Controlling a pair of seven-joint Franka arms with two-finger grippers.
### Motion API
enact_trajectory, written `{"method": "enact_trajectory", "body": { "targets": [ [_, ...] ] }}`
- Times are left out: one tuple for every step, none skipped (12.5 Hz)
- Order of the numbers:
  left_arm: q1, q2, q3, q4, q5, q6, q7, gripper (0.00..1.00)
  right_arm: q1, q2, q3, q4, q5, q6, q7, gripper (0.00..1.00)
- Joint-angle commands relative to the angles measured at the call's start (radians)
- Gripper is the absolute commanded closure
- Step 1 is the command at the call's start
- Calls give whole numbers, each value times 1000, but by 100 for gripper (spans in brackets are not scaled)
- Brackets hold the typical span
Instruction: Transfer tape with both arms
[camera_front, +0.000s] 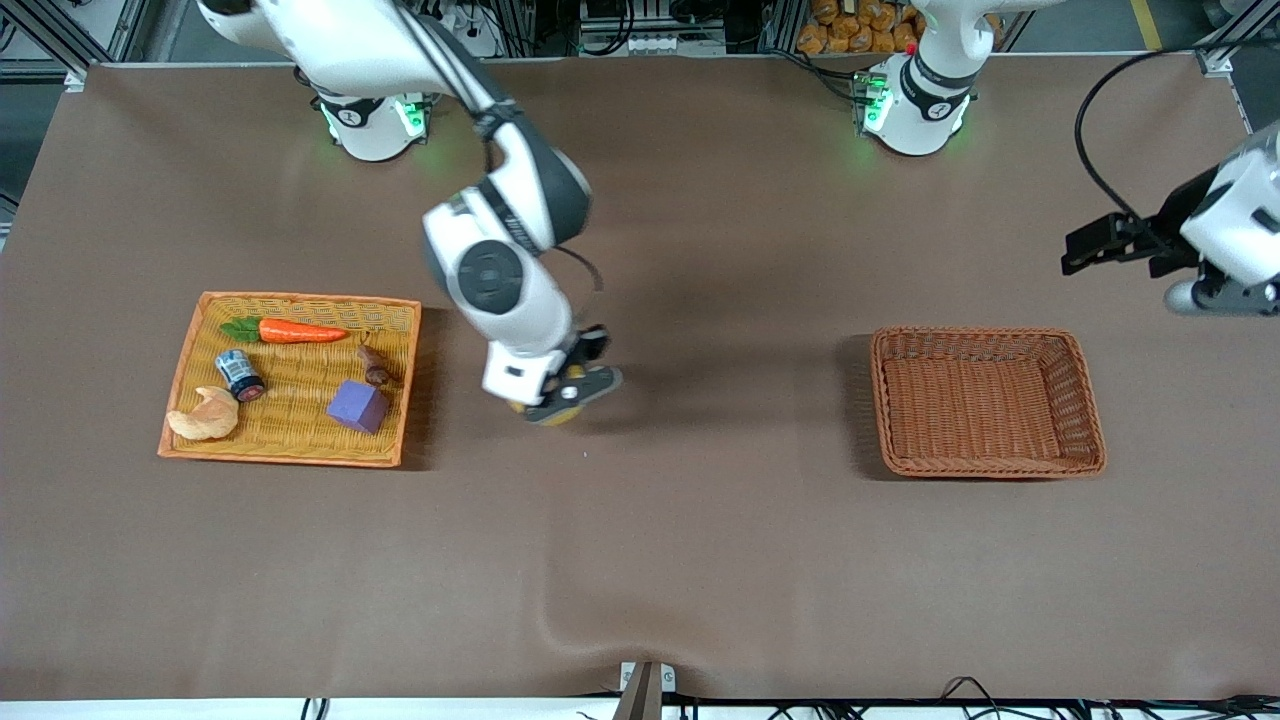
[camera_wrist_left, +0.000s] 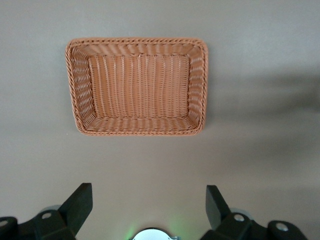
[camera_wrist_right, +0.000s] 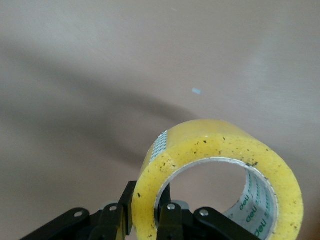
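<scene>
Front view: the right gripper (camera_front: 570, 392) hangs over the middle of the tabletop (camera_front: 700, 560), w/ its jaws shut on the tape (camera_front: 553, 410). Only a bit of yellow shows under it. The flat tray (camera_front: 300, 458) near the right arm's end holds a carrot (camera_front: 295, 331), a can (camera_front: 240, 374), a purple block (camera_front: 357, 406) & a bread piece (camera_front: 205, 416). The deep basket (camera_front: 985, 465) sits toward the left arm's end. The left gripper (camera_front: 1085, 250) waits up in the air by that end of the tabletop.

Left wrist view: jaws wide apart, holding nothing. The basket (camera_wrist_left: 80, 120) below is woven, w/ a thick braided rim.

Right wrist view: the tape (camera_wrist_right: 215, 145) is a shiny yellow ring, a bit speckled, w/ a pale inner core. The jaws pinch its wall, one finger (camera_wrist_right: 125, 205) outside, one inside.

Step, I think: carrying the tape to the middle for the hand-off. Next, the right arm must set it down on the tabletop & let go, then the left arm picks it up.
</scene>
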Motion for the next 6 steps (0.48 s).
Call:
{"method": "enact_trajectory", "body": {
  "targets": [
    [-13,46,-10,28,1,6,-5,0,94,189,-16,246,19,-18,198,100],
    [-29,52,-16,28,5,26,2,0,134,231,-16,272,19,31,247,100],
    [-55,73,-16,28,17,63,1,0,152,248,-16,271,18,69,304,100],
    [-80,95,-16,31,24,97,-11,0,154,254,-17,268,18,68,307,100],
    [-97,118,-15,38,24,129,-30,0,156,260,-16,268,21,68,310,100],
    [-102,135,-16,45,22,155,-75,0,165,275,-16,268,21,71,312,100]
  ]
}}
